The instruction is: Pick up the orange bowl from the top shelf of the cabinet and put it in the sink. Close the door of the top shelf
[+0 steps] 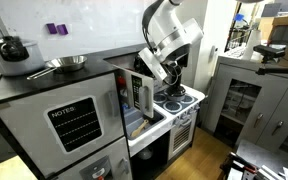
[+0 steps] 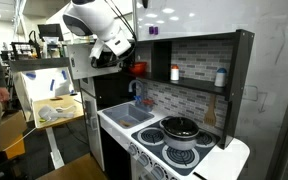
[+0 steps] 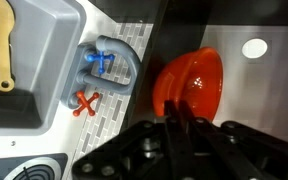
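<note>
The bowl (image 2: 137,68) sits at the open end of the top shelf (image 2: 152,58), above the counter (image 2: 229,158). In the wrist view the fingers (image 3: 171,132) meet on the bowl's near rim. Below, the sink (image 2: 124,118) is sunk in the counter, with the tap (image 2: 136,92) behind it at the back wall and a spoon (image 3: 1,45) lying inside. A pot (image 2: 181,128) stands on the burners (image 2: 181,157) beside the sink. The door (image 1: 137,92) hangs open above the sink. A pan (image 1: 64,65) and a pot (image 1: 12,47) stand side by side on top of the cabinet (image 1: 74,125).
</note>
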You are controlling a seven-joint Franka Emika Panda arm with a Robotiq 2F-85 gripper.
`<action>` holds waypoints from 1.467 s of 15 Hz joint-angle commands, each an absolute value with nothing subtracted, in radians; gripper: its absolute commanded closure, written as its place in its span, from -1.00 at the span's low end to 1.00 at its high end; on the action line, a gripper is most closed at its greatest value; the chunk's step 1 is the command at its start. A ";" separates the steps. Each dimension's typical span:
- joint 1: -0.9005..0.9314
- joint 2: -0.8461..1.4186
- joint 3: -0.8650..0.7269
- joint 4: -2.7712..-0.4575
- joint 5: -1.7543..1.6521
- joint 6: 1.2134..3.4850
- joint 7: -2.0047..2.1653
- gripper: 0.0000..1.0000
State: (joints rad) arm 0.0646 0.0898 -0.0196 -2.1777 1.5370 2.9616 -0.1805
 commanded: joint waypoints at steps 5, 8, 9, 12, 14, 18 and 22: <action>0.115 -0.022 0.026 -2.311 1.744 3.092 -0.261 0.97; 0.131 -0.059 0.040 -2.348 1.814 3.136 -0.282 0.97; 0.135 -0.069 0.043 -2.358 1.838 3.147 -0.290 0.97; 0.138 -0.098 0.053 -2.393 1.902 3.169 -0.313 0.97; 0.136 -0.110 0.056 -2.422 1.932 3.168 -0.327 0.97; 0.133 -0.117 0.056 -2.457 1.963 3.165 -0.348 0.97; 0.130 -0.120 0.053 -2.478 1.963 3.154 -0.353 0.97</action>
State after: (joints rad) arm 0.1379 -0.1001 0.0497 -2.4652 1.9233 3.1564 -0.3092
